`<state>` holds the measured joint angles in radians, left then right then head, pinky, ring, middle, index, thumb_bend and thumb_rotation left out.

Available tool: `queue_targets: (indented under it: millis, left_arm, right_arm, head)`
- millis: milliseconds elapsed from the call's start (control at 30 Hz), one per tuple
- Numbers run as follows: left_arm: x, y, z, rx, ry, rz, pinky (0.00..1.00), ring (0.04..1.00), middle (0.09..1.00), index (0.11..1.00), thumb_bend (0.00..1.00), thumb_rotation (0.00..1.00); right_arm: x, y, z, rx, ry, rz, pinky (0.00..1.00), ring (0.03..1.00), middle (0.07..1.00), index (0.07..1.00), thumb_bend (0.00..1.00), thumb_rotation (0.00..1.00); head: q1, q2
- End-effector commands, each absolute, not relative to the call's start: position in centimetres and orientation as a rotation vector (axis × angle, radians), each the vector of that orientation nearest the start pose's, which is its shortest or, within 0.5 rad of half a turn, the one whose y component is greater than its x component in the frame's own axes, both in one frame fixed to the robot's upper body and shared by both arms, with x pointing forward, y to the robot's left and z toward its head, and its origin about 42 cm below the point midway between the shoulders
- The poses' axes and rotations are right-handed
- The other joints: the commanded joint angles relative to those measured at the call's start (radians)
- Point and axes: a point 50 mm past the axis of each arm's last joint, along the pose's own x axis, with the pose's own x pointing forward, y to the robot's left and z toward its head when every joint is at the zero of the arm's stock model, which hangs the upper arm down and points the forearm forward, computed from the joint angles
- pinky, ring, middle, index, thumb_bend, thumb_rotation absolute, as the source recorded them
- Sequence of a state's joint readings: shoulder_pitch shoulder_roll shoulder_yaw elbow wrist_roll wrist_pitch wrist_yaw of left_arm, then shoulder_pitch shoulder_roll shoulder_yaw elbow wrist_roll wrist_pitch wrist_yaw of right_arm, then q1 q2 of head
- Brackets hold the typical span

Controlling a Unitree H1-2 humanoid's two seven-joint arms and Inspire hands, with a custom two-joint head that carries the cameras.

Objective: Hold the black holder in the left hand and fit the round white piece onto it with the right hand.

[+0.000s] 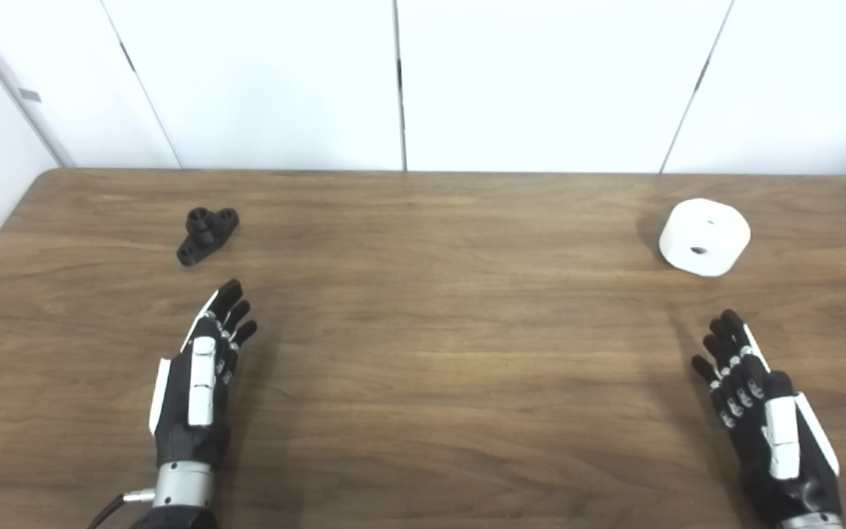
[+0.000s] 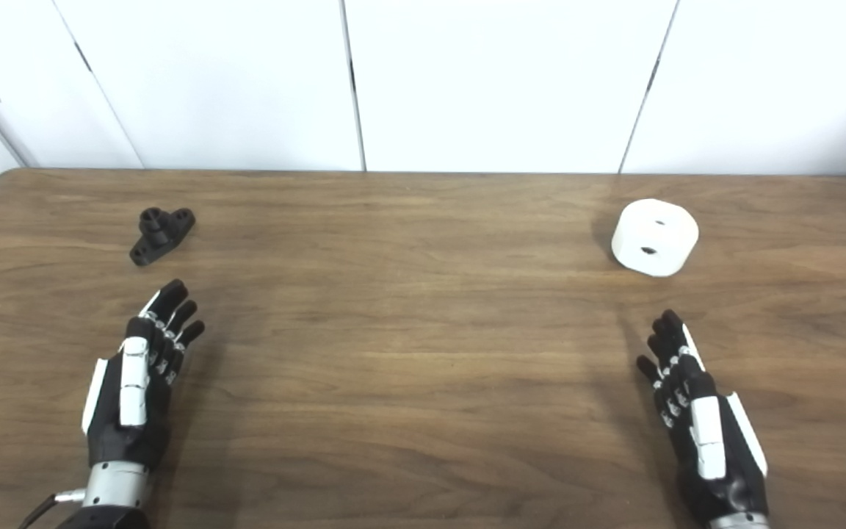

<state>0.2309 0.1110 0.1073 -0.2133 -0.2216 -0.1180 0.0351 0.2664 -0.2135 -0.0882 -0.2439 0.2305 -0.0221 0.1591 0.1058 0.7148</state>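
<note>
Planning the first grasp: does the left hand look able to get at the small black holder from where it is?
Probably yes. The left hand is open and holds nothing, and the small black plastic holder lies just beyond its fingertips on the brown wooden table, with only bare wood between them.

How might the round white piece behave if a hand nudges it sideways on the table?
The round white piece rests on a flat face, so it would probably slide, not roll. It looks squat and wide, so tipping seems unlikely. Tipped onto its curved side, it could roll.
</note>
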Motion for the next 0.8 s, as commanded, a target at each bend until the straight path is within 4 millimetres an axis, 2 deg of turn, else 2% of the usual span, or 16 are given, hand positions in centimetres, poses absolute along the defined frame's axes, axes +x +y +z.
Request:
queue_targets:
  millis: [0, 433, 600, 667, 767]
  left_arm:
    - [20.9, 27.7, 11.8, -0.103, -0.168, 0.184, 0.91, 0.938, 0.943, 0.892, 0.57, 0.90]
    - [20.8, 27.7, 11.7, -0.095, -0.163, 0.189, 0.91, 0.932, 0.939, 0.889, 0.55, 0.91]
    - [20.6, 27.1, 11.2, -0.102, -0.158, 0.187, 0.91, 0.936, 0.941, 0.896, 0.55, 0.90]
    - [20.5, 26.6, 10.9, -0.107, -0.154, 0.188, 0.91, 0.932, 0.937, 0.895, 0.55, 0.90]
    - [20.4, 25.8, 10.4, -0.118, -0.153, 0.196, 0.91, 0.923, 0.925, 0.883, 0.54, 0.88]
  right_arm:
    - [19.4, -30.2, 11.2, -0.020, -0.001, 0.057, 1.00, 1.000, 1.000, 1.000, 0.65, 1.00]
    - [19.3, -30.3, 11.2, -0.022, 0.004, 0.062, 1.00, 1.000, 1.000, 1.000, 0.66, 1.00]
    - [19.2, -30.8, 10.6, -0.027, 0.005, 0.060, 1.00, 1.000, 1.000, 1.000, 0.65, 1.00]
    - [19.1, -31.2, 10.3, -0.029, 0.005, 0.061, 1.00, 1.000, 1.000, 1.000, 0.64, 1.00]
    - [19.1, -31.6, 9.8, -0.032, 0.000, 0.073, 1.00, 1.000, 1.000, 1.000, 0.64, 1.00]
  head:
    - [0.001, 0.001]
    - [0.010, -0.006]
    - [0.077, -0.051]
    - [0.129, -0.087]
    - [0.159, -0.120]
